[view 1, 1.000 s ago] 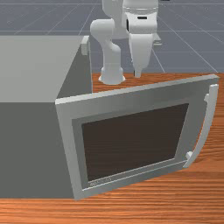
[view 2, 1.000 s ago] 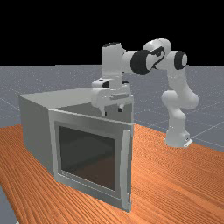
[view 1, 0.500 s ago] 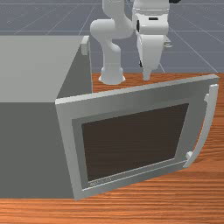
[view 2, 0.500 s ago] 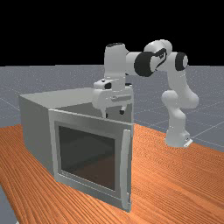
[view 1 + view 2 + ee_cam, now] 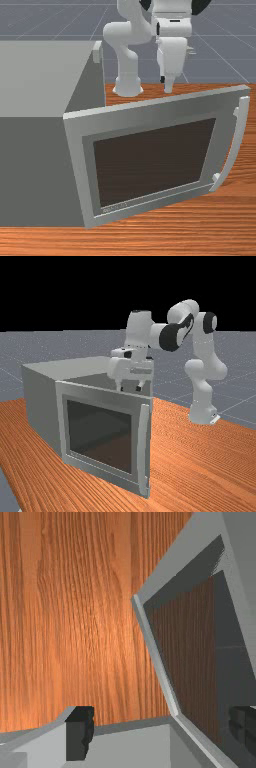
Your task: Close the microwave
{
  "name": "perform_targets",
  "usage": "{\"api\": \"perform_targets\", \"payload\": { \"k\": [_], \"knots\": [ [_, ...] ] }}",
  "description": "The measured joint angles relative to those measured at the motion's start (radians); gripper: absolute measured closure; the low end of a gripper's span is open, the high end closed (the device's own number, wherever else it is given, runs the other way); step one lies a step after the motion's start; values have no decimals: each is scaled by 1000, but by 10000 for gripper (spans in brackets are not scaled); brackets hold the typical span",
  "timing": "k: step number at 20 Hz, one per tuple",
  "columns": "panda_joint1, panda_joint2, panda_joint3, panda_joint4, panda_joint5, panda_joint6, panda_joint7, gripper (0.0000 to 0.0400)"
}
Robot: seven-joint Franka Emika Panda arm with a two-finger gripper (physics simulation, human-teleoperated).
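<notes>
From where I stood, a boxy grey microwave (image 5: 30, 80) sat on the orange-brown wooden table (image 5: 175, 240), toward the front view's left, its dark-windowed door (image 5: 155, 165) swung open toward that view's right, with a long, curved handle (image 5: 239, 145) along the free edge. The white-and-grey arm (image 5: 172, 338) held its gripper (image 5: 129, 389) pointing down near the door's top edge (whether it touched, I could not tell), the two fingers (image 5: 79, 734) parted widely.

Grey, boxy microwave (image 5: 30, 165), upright on the wood table (image 5: 175, 230), door (image 5: 150, 114) standing open — dark window (image 5: 150, 162), curved pale handle (image 5: 238, 142)
</notes>
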Motion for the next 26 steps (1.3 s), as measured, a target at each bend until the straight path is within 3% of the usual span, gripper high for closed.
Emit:
{"api": "perform_targets", "payload": {
  "k": [2,3,4,5,7,8,12,13,15,18,24,26],
  "knots": [
    [-1,4,2,25,7,-41,-6,0],
    [1,-17,0,-11,-4,16,3,0],
    [1,-19,0,-6,-3,8,1,0],
    [0,-7,2,32,7,-48,-7,0],
    [1,-32,0,-13,-5,20,3,0],
    [0,-16,2,27,5,-41,-6,0],
    [-1,-11,2,44,10,-67,-12,0],
    [-2,-32,0,0,3,-7,-8,0],
    [-3,-25,-1,8,1,3,-11,0],
    [-5,79,0,192,13,-141,-25,0],
    [-6,204,1,383,19,-269,-33,0],
    [-7,204,1,342,20,-232,-32,0]
  ]
}}
